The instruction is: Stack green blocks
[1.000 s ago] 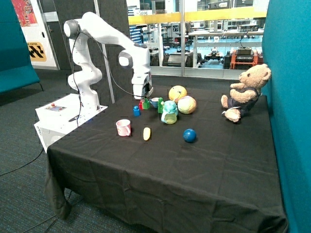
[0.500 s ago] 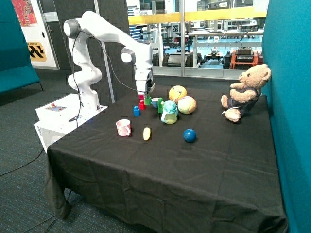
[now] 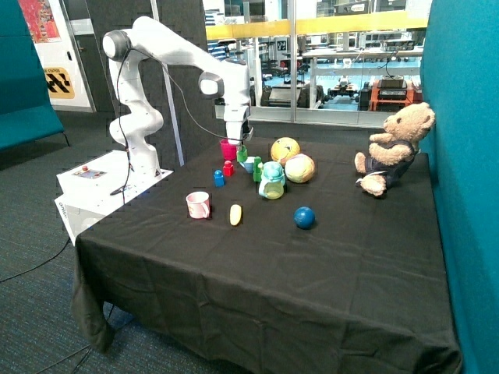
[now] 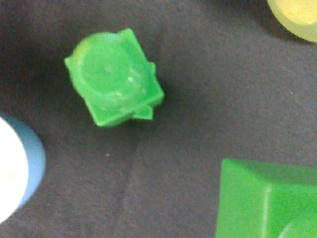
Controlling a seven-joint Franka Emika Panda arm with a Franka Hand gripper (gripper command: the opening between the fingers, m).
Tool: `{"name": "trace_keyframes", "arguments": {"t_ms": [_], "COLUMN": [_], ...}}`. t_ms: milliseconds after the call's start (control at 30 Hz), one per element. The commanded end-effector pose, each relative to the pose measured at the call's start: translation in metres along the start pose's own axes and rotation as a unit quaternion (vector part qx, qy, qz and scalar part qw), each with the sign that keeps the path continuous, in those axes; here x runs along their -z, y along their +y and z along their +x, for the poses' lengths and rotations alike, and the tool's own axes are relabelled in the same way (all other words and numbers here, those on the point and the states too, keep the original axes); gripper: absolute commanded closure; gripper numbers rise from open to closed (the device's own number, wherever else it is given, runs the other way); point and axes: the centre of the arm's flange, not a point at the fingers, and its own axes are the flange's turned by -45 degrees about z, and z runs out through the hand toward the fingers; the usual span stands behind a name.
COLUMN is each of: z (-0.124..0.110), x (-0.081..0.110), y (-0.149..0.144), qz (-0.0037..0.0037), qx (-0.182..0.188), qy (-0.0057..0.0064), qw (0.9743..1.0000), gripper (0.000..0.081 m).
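The gripper (image 3: 238, 146) hangs above the black table (image 3: 327, 273) and seems to pinch a green block (image 3: 242, 153), though the jaws are hard to make out. Below lie another green block (image 4: 114, 77), a red brick (image 3: 228, 167) and a blue brick (image 3: 219, 178).

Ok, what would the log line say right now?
gripper: raised | holding: green block | below: another green block on black cloth | stack: held block not placed yet

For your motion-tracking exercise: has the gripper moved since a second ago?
Yes. The gripper, carrying a green block, has risen off the cloth and shifted toward the yellow ball, away from the red brick.
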Motion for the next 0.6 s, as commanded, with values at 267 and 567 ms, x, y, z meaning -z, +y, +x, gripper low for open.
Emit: {"name": "trace_keyframes", "arguments": {"t_ms": [267,567], "z": [0.023,0.029], "x": [0.008,0.009], "y": [-0.031,-0.039], "qz": [0.00164,0.00168], "qx": [0.022,0.035], "qy": [-0.0028,-0.0028], "qw": [0.9998,0.9994], "gripper": [0.0808,0.0808]}}
